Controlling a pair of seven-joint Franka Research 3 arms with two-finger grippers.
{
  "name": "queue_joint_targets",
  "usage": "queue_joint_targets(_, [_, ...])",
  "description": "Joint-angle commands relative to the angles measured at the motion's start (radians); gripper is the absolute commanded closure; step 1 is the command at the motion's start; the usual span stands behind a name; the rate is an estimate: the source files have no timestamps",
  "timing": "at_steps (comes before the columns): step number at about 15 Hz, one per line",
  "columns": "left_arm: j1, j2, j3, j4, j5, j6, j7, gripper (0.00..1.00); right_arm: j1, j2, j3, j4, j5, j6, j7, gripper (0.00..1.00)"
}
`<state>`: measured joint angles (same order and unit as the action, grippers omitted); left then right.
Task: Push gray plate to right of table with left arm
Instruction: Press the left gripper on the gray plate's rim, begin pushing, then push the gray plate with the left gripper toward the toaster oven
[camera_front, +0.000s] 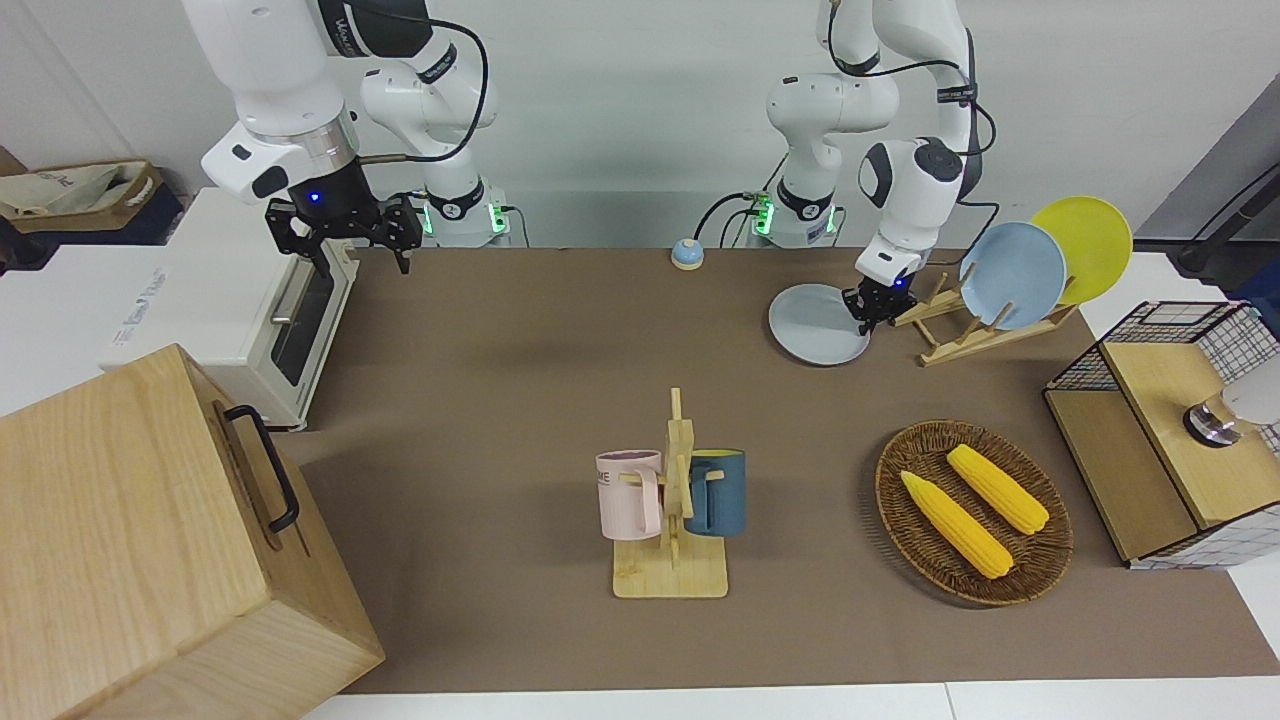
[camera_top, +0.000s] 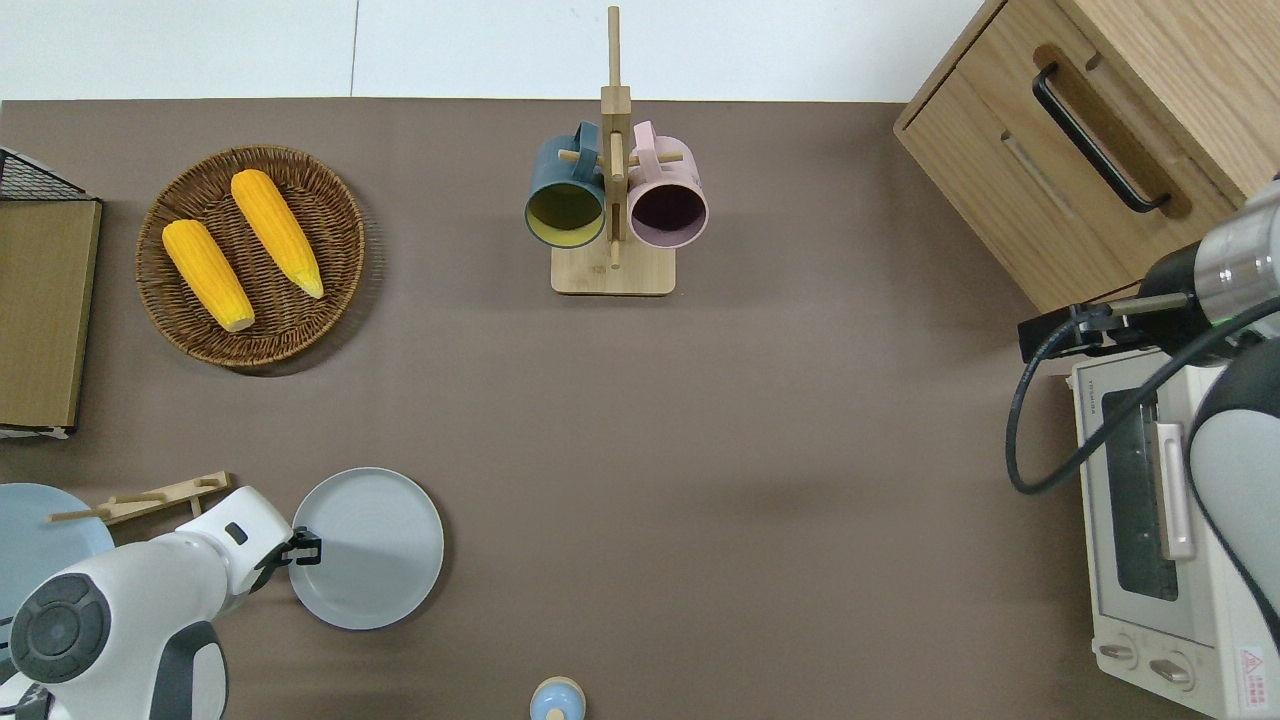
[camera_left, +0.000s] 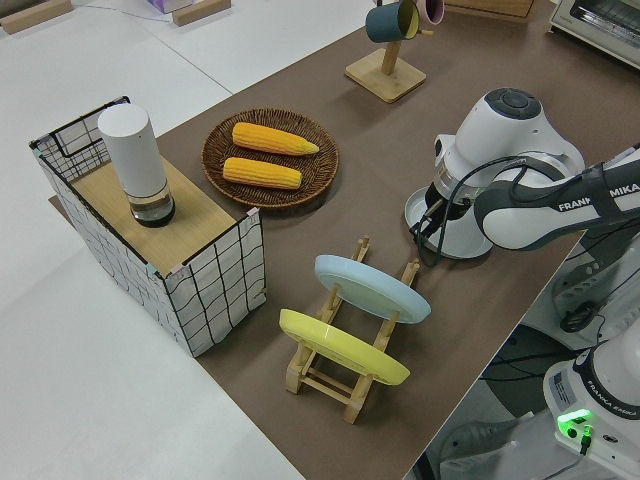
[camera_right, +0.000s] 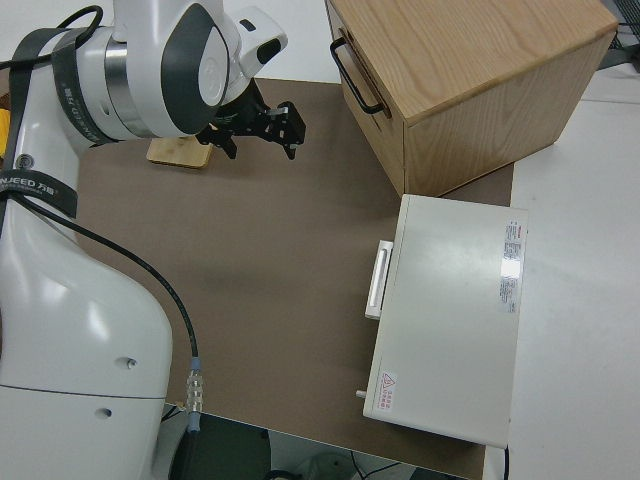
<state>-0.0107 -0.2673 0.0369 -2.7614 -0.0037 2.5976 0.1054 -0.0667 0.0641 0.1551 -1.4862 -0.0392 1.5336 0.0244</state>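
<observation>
The gray plate (camera_front: 812, 322) (camera_top: 375, 548) lies flat on the table's brown mat (camera_front: 500, 400) at the left arm's end, close to the robots. My left gripper (camera_front: 868, 318) (camera_top: 302, 548) is down at the plate's rim, on the edge that faces the wooden plate rack, and appears to touch it. In the left side view the arm covers most of the plate (camera_left: 414, 213). The right arm is parked, its gripper (camera_front: 348, 238) (camera_right: 262, 132) open and holding nothing.
The wooden rack (camera_front: 960, 335) beside the plate holds a sky-blue plate (camera_front: 1010, 272) and a yellow plate (camera_front: 1090, 245). Also on the table are a basket of corn (camera_front: 975, 510), a mug tree (camera_front: 672, 500), a blue bell (camera_front: 686, 253), a toaster oven (camera_front: 250, 310) and a wooden cabinet (camera_front: 150, 540).
</observation>
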Motion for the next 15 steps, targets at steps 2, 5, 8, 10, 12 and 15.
queue_joint_targets(2, [-0.006,0.049,-0.074,0.011,0.013,0.029,-0.134,1.00,-0.001,-0.006,0.000,0.001,0.007,-0.010,0.005,0.017])
queue_joint_targets(5, [-0.006,0.059,-0.129,0.019,0.010,0.027,-0.203,1.00,-0.001,-0.006,0.000,0.001,0.007,-0.010,0.003,0.017])
queue_joint_targets(8, [-0.006,0.066,-0.208,0.025,0.004,0.027,-0.292,1.00,-0.001,-0.006,0.000,0.001,0.007,-0.010,0.003,0.017])
queue_joint_targets(10, [-0.006,0.075,-0.270,0.034,0.004,0.027,-0.357,1.00,-0.001,-0.006,0.000,0.003,0.007,-0.010,0.003,0.017])
queue_joint_targets(12, [-0.006,0.089,-0.330,0.046,0.002,0.027,-0.412,1.00,-0.001,-0.006,0.000,0.001,0.007,-0.010,0.003,0.017])
queue_joint_targets(15, [-0.006,0.120,-0.449,0.075,-0.005,0.029,-0.536,1.00,-0.001,-0.006,0.000,0.001,0.007,-0.010,0.003,0.017])
